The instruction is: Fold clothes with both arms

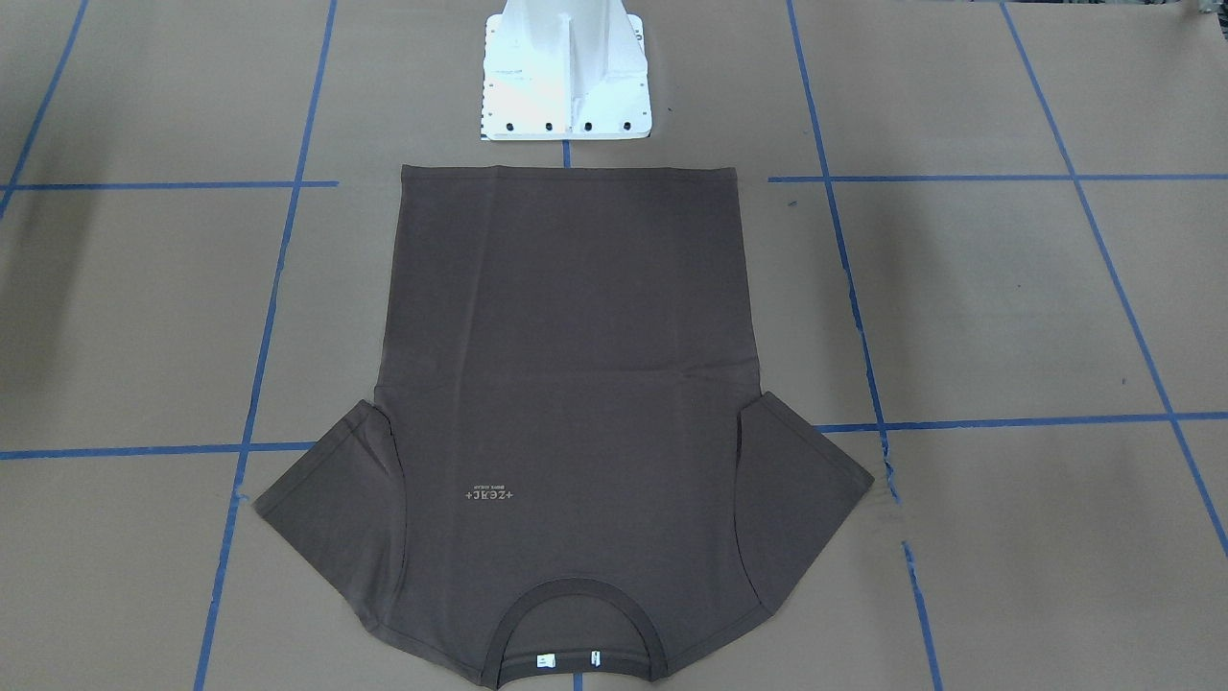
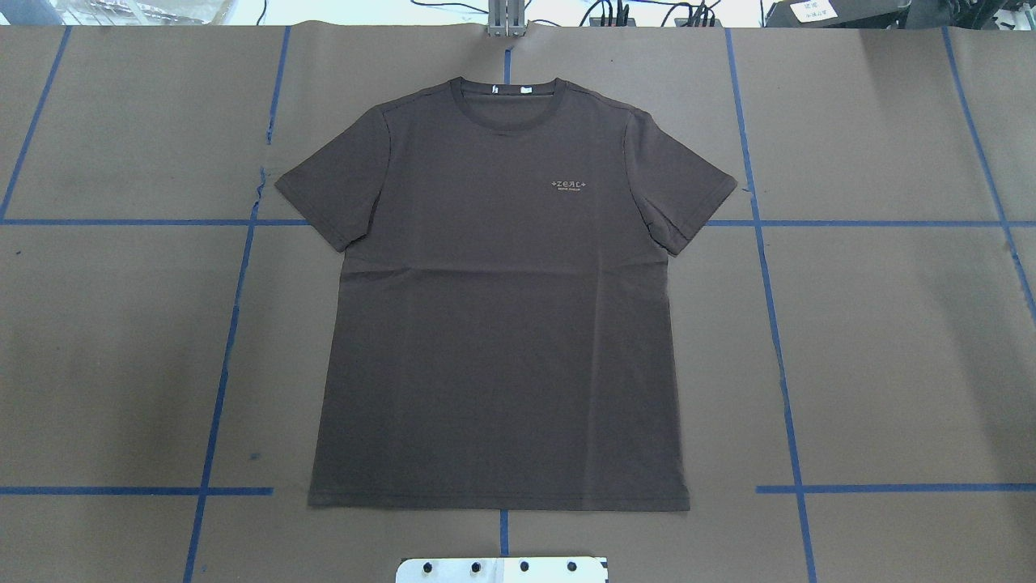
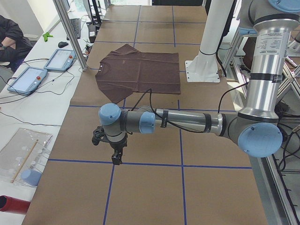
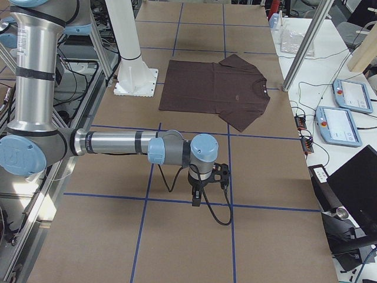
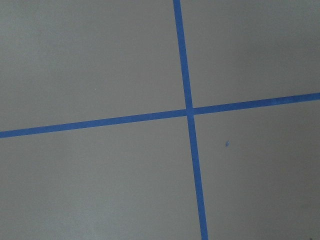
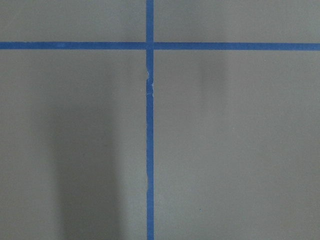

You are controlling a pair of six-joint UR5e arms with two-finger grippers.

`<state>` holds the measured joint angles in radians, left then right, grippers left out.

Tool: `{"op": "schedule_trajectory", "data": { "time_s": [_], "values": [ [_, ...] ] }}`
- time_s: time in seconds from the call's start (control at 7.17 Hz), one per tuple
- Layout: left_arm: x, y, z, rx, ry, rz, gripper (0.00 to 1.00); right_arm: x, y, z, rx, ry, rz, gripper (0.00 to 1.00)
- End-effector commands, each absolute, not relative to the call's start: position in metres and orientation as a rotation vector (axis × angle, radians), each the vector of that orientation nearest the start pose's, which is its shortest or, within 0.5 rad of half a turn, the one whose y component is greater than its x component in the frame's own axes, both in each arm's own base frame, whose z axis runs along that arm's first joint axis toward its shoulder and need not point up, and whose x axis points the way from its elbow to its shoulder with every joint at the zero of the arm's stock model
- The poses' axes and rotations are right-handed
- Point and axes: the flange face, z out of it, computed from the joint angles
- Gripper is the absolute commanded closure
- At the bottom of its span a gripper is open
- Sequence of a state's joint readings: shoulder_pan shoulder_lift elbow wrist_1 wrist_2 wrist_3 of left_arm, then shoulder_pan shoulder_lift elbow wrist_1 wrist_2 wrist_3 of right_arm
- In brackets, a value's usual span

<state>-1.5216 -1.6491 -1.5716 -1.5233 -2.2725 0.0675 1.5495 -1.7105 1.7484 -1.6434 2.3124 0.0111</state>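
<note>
One broad table [image 2: 890,364], papered brown and gridded with blue tape [image 2: 890,223], carries everything. We see the left arm [image 3: 187,122] and the right arm [image 4: 112,143] stretched level over its two ends, well apart from the dark brown T-shirt [image 2: 502,340], which lies flat, front up, at the middle, hem just beside the white pedestal [image 1: 564,77]. The left gripper [image 3: 115,161] and right gripper [image 4: 196,202] point down above tape crossings; we cannot tell how their jaws stand. Pale chest lettering [image 2: 572,185] reads "ZEAL"; the white neck tags [image 1: 547,659] are too small to read.
</note>
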Motion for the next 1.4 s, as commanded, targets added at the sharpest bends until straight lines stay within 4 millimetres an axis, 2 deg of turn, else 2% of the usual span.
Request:
{"op": "schedule_trajectory", "data": {
  "time_s": [0.0, 0.14, 0.28, 0.42, 0.56, 0.7, 0.84, 0.98, 1.12, 1.26],
  "values": [
    [-0.043, -0.529, 0.628, 0.037, 0.701, 0.123, 0.00, 0.058, -0.436, 0.639, -0.030, -0.794, 0.006, 0.00],
    [-0.044, -0.530, 0.626, 0.041, 0.701, 0.123, 0.00, 0.058, -0.438, 0.637, -0.029, -0.796, 0.013, 0.00],
    [-0.044, -0.535, 0.620, 0.052, 0.702, 0.125, 0.00, 0.055, -0.464, 0.619, 0.003, -0.790, 0.000, 0.00],
    [-0.043, -0.549, 0.604, 0.093, 0.702, 0.134, 0.00, 0.036, -0.513, 0.635, 0.013, -0.800, -0.041, 0.00],
    [-0.042, -0.559, 0.582, 0.164, 0.711, 0.163, 0.00, -0.004, -0.560, 0.620, 0.113, -0.822, -0.126, 0.00],
    [-0.037, -0.559, 0.568, 0.193, 0.773, 0.177, 0.00, -0.030, -0.595, 0.588, 0.175, -0.829, -0.151, 0.00],
    [-0.030, -0.564, 0.550, 0.273, 0.785, 0.218, 0.00, -0.073, -0.617, 0.569, 0.170, -0.853, -0.193, 0.00],
    [-0.029, -0.562, 0.554, 0.307, 0.786, 0.220, 0.00, -0.122, -0.639, 0.536, 0.152, -0.871, -0.196, 0.00],
    [-0.028, -0.575, 0.533, 0.378, 0.788, 0.226, 0.00, -0.160, -0.674, 0.492, 0.135, -0.885, -0.142, 0.00],
    [-0.027, -0.582, 0.526, 0.374, 0.796, 0.183, 0.00, -0.199, -0.688, 0.452, 0.115, -0.899, -0.095, 0.00]
  ]
}}
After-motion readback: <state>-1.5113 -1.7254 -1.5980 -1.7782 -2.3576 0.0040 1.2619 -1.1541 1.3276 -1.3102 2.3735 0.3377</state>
